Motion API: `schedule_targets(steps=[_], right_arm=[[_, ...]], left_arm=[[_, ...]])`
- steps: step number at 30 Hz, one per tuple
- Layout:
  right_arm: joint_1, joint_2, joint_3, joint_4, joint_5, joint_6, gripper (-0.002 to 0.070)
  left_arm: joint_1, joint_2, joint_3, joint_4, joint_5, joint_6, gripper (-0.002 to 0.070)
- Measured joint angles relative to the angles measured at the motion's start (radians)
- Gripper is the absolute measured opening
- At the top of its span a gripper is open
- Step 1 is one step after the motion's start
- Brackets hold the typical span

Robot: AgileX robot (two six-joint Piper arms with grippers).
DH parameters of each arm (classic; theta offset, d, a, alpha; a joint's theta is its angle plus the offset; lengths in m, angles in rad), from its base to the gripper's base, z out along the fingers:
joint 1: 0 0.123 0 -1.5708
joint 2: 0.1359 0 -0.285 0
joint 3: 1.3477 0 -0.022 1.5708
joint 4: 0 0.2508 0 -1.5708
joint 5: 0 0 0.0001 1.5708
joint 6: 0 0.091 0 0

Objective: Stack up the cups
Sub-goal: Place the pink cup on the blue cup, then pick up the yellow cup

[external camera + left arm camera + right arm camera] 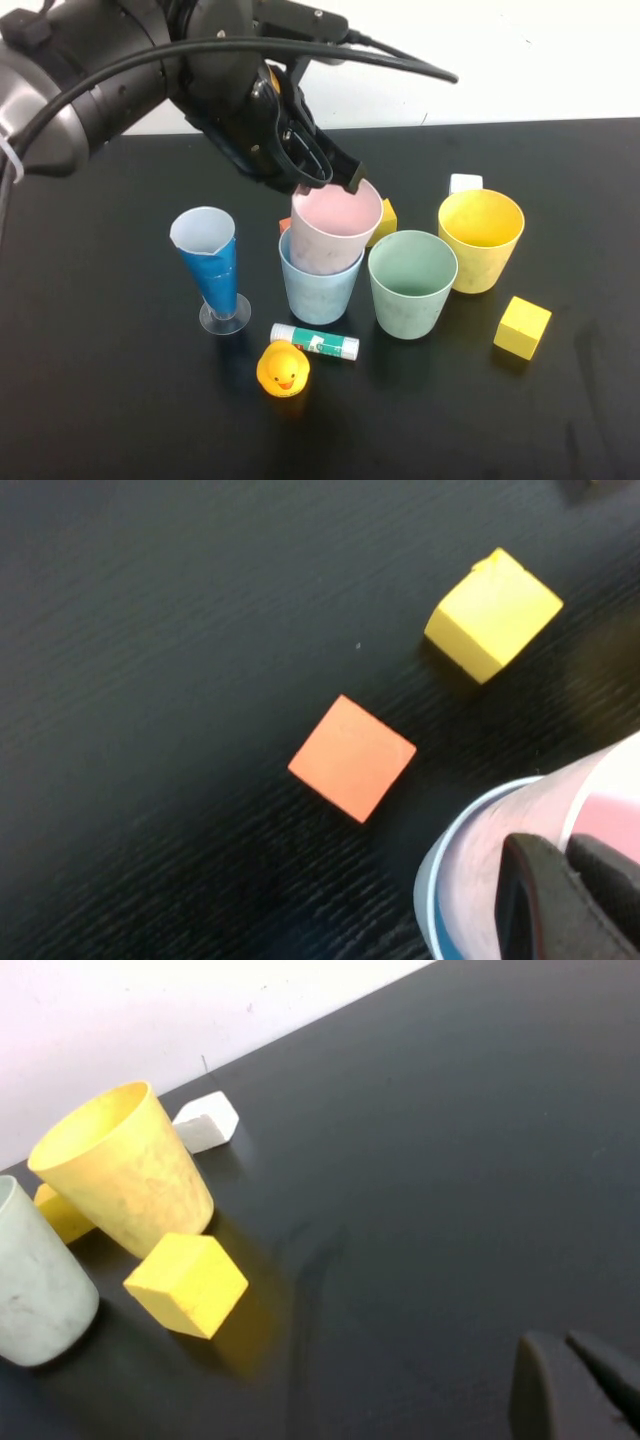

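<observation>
**Pink cup partway in blue, left claw pinching its rim**

You have the pink cup slightly tilted, only partway inside the light blue cup near the middle of the black table. Your left gripper sits at the pink cup's far rim, its fingers drawn together on that rim wall.

Beside the pair, to the right: the mint green cup, upright, standing alone. Further right and a little back: the yellow cup, upright, just beside the green one.

Around them you will find:
- a tall blue cone glass on a clear foot, left of the stack
- a glue stick lying in front of the blue cup
- a rubber duck just ahead of the glue stick
- a yellow block front right of the yellow cup
- a second yellow block and an orange block behind the stack
- a white block behind the yellow cup

Your right gripper hangs over bare table to the right of the cups; only its dark tips show, apparently closed together and holding nothing.
</observation>
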Motion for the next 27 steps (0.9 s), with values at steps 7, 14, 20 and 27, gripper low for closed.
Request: schedule_targets(steps=[7,14,20,27], right_arm=[[0.000,0.000,0.000,0.000,-0.007,-0.002,-0.0003],[0.000,0.000,0.000,0.014,-0.010,-0.004,-0.0003],[0.000,0.000,0.000,0.125,0.016,-0.109,-0.0003],[0.000,0.002,-0.166,0.218,0.169,-0.387,-0.0003]], left_arm=[[0.000,0.002,0.000,0.000,0.056,0.008,0.0060],[0.004,0.002,0.000,0.000,0.079,0.024,0.0171],[0.004,-0.043,0.000,0.011,0.032,0.043,0.0079],[0.004,-0.205,0.030,0.017,-0.052,0.134,0.0006]])
